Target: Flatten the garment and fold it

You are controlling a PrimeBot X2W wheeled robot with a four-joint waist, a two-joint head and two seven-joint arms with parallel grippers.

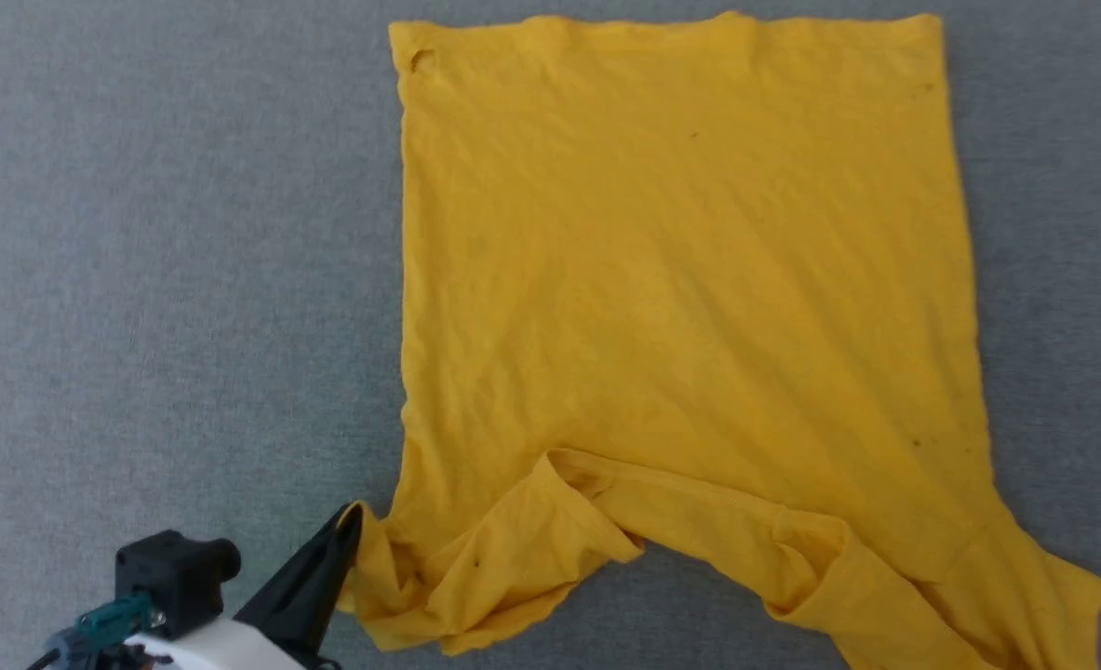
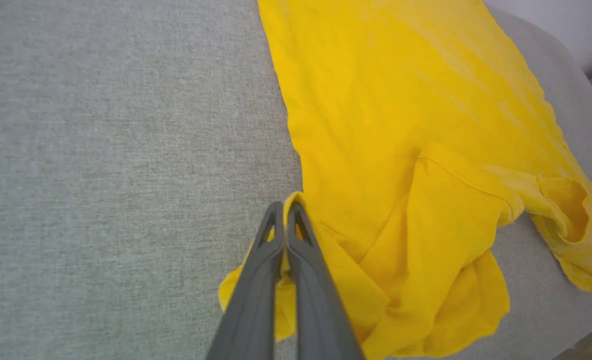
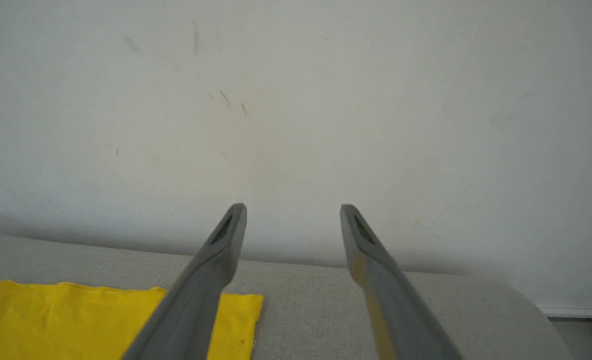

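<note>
A: So, where is the garment [image 1: 680,279]?
B: Spread on the grey tabletop [image 1: 168,279], plain yellow side up, right of the middle in the head view. Its straight hem lies at the far side, and the sleeves lie at the near side, toward the robot.
A: Flat?
B: Mostly. The body is smooth with light creases. The near edge is rumpled: the sleeve on the left is bunched and folded over itself, while the other runs off the bottom of the head view.
A: And the left claw [image 2: 285,207]?
B: Its two dark fingers are pressed together, pinching a bit of yellow cloth at the edge of that bunched sleeve.
A: The right claw [image 3: 292,210]?
B: Spread wide with nothing between its fingers, pointing toward a pale wall [image 3: 296,100]. It touches no cloth; a far corner of the garment shows below it in the right wrist view.
</note>
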